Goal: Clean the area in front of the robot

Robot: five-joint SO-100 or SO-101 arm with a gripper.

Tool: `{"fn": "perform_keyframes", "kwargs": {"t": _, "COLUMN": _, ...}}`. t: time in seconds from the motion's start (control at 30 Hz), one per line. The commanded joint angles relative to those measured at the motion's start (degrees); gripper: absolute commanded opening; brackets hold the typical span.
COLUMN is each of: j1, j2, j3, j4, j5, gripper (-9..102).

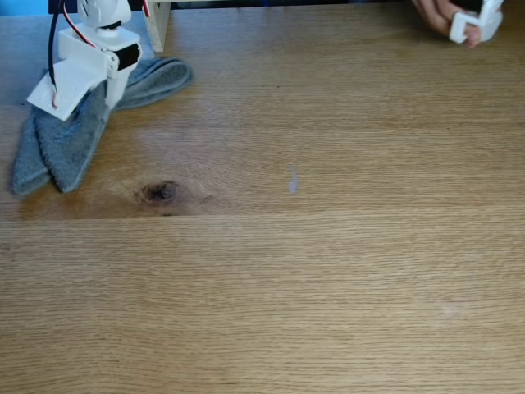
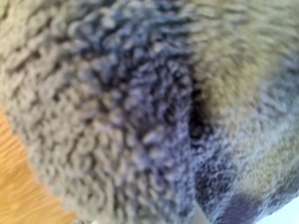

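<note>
Up in the table's [image 1: 328, 287] far-left corner the gripper [image 1: 61, 103] sits on the grey cloth [image 1: 70, 135], can't tell if its fingers are pinching it, so next I'd guess it drags toward that smudge [image 1: 293, 180] mid-table.

Looped terry cloth [image 2: 140, 116], matt oak tabletop [image 1: 328, 287]

You have no text, label, brand, number or sign to read here: nothing legible stands on the worktop [image 1: 328, 271], the grey cloth [image 1: 70, 135] or the white arm [image 1: 94, 49].
</note>
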State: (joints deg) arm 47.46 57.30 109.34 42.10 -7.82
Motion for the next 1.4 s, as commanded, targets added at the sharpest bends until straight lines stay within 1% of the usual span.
{"fn": "perform_keyframes", "kwargs": {"t": 0.0, "j1": -3.34, "j2": 5.1, "j3": -0.44, "j4": 6.33, "j5": 4.13, "gripper": 0}}
{"fn": "perform_keyframes", "kwargs": {"t": 0.17, "j1": -7.12, "j2": 12.04, "j3": -1.05, "j4": 11.07, "j5": 9.58, "gripper": 0}}
{"fn": "perform_keyframes", "kwargs": {"t": 0.33, "j1": -9.05, "j2": 20.3, "j3": -0.97, "j4": 15.21, "j5": 12.48, "gripper": 0}}
{"fn": "perform_keyframes", "kwargs": {"t": 0.43, "j1": -10.02, "j2": 23.91, "j3": -0.79, "j4": 16.0, "j5": 13.36, "gripper": 0}}
{"fn": "perform_keyframes", "kwargs": {"t": 0.53, "j1": -10.28, "j2": 26.19, "j3": -1.05, "j4": 15.64, "j5": 14.77, "gripper": 0}}
{"fn": "perform_keyframes", "kwargs": {"t": 0.73, "j1": -10.28, "j2": 28.83, "j3": -0.44, "j4": 11.25, "j5": 20.48, "gripper": 0}}
{"fn": "perform_keyframes", "kwargs": {"t": 0.97, "j1": -14.5, "j2": 29.09, "j3": -0.35, "j4": 8.61, "j5": 26.63, "gripper": 0}}
{"fn": "perform_keyframes", "kwargs": {"t": 1.37, "j1": -22.68, "j2": 25.49, "j3": -0.26, "j4": 8.96, "j5": 30.67, "gripper": 0}}
